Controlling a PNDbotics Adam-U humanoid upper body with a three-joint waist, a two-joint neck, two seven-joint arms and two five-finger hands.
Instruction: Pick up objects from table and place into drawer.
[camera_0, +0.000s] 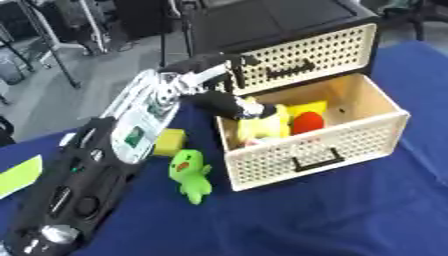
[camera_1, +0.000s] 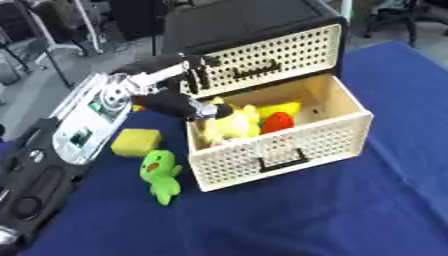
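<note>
Reaching into the perforated cream drawer (camera_0: 350, 145), the left hand (camera_1: 179, 105) clasps a plush yellow toy (camera_1: 229, 122).

A: Which arm shows?

B: The left arm (camera_0: 96, 165). It enters at the lower left of the frame and runs diagonally up toward the centre, black at the bottom, silver and white higher up.

A: And the wrist?

B: It bends right near the upper middle. The left hand (camera_1: 175, 102) points right and slightly down, dark, with its fingers (camera_1: 206, 111) curled at the tip.

A: The right hand?

B: Not visible in either view.
</note>
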